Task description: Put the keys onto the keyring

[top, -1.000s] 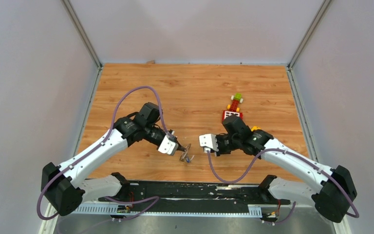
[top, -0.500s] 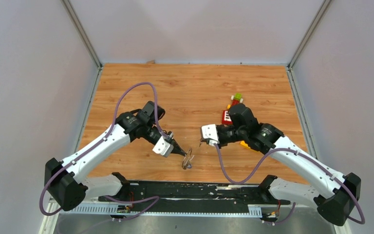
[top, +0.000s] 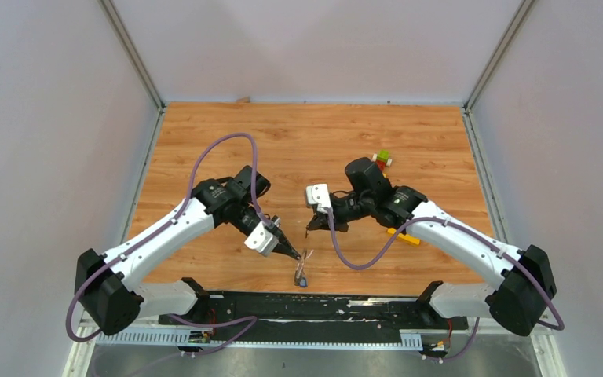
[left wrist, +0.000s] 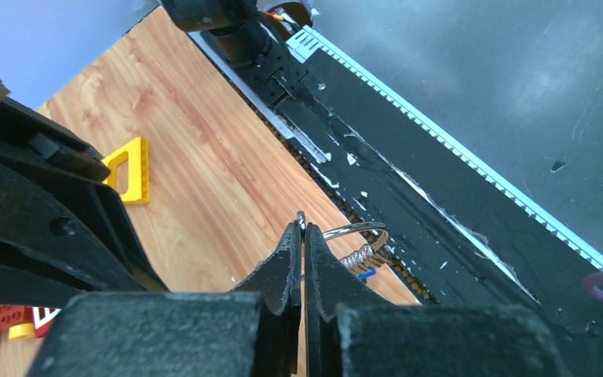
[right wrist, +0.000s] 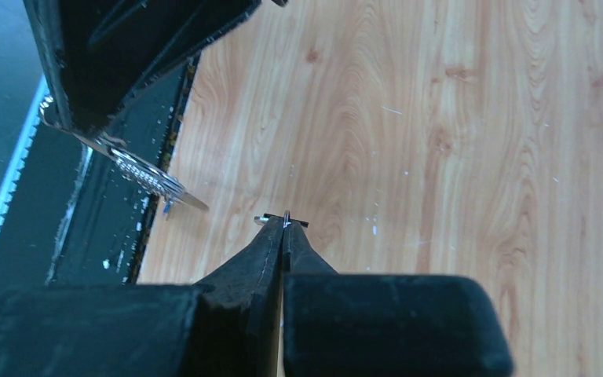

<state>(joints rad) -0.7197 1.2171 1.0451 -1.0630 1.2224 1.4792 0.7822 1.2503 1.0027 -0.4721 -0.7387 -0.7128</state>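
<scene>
Left gripper (left wrist: 302, 236): fingers pressed together, pinching the wire of the keyring (left wrist: 357, 228) on its upper arc.
Keyring: in the top view it hangs off the tips toward 5 o'clock, over the table's (top: 298, 141) near edge; small silver keys (left wrist: 361, 255) and the blue tag (left wrist: 367, 274) dangle from it.
Right gripper (right wrist: 284, 228): fingers pressed together on a thin dark sliver, judged to be the key (right wrist: 283, 220) seen edge-on; it sits at 1 o'clock of the left gripper, near but apart.
Handling (judged): light, stiff, slippery metal. The ring swings freely, so grip the wire close to its split. Hold the key so that its hole stays free.
Surroundings: yellow frame (top: 403, 236) at 4 o'clock of the right gripper; toy blocks (top: 382, 159) at 1 o'clock.
</scene>
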